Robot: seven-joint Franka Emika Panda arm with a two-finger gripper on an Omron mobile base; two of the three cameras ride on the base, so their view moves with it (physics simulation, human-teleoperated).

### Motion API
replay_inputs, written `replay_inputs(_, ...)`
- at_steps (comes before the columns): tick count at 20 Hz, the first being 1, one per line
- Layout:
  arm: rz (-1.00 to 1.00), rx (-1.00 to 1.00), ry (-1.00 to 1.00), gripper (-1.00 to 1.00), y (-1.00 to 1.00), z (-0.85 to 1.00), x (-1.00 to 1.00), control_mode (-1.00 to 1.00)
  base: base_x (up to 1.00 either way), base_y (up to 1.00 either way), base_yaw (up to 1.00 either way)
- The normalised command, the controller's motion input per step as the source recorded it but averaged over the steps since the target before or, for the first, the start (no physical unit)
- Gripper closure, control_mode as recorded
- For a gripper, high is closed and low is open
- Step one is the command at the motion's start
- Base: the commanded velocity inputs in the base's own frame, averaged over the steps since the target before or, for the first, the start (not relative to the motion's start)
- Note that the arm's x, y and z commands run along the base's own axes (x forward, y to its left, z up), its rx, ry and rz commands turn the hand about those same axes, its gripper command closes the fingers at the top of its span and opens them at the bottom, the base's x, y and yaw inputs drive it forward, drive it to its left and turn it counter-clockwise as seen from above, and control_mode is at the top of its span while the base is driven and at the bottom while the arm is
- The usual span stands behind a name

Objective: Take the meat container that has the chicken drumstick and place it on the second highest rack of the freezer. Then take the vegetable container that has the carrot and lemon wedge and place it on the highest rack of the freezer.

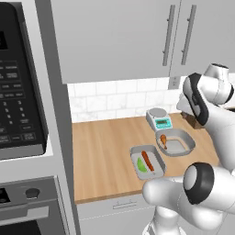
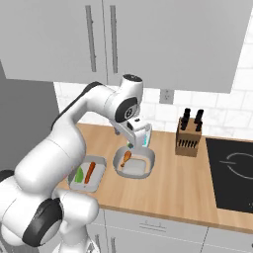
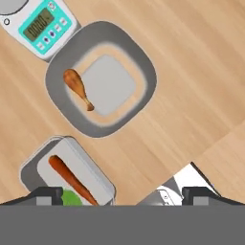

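hovering open and empty, tool (image 3: 122,194) above wooden counter (image 1: 105,156), grey cabinets (image 1: 114,36) overhead.

1. I see the meat container (image 3: 101,78), a grey rounded-square tray, flat on the wooden counter.
2. The drumstick (image 3: 78,88) lies at its 9 o'clock side in the hand view.
3. The vegetable container (image 3: 67,172), grey and rectangular, sits near it at 7 o'clock.
4. The carrot (image 1: 147,160) and green lemon wedge (image 1: 142,165) lie side by side inside.
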Motion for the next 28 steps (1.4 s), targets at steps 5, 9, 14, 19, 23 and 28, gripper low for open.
replay_inputs(5,-0.07,0.07,0.04,-1.00,-0.17,-0.49,0.03,-1.00,0.00,0.00,0.00)
replay_inputs(9,-0.10,0.04,0.06,-1.00,-0.10,-0.44,0.00,-1.00,0.00,0.00,0.00)
replay_inputs(14,-0.09,0.00,0.03,-1.00,0.00,-0.43,0.01,-1.00,0.00,0.00,0.00)
replay_inputs(19,-0.10,0.00,0.02,-1.00,0.00,-0.51,0.16,-1.00,0.00,0.00,0.00)
replay_inputs(23,-0.11,0.00,0.00,-1.00,0.00,-0.59,0.19,-1.00,0.00,0.00,0.00)
replay_inputs(28,-0.13,0.00,0.00,-1.00,-0.08,-0.51,0.21,-1.00,0.00,0.00,0.00)
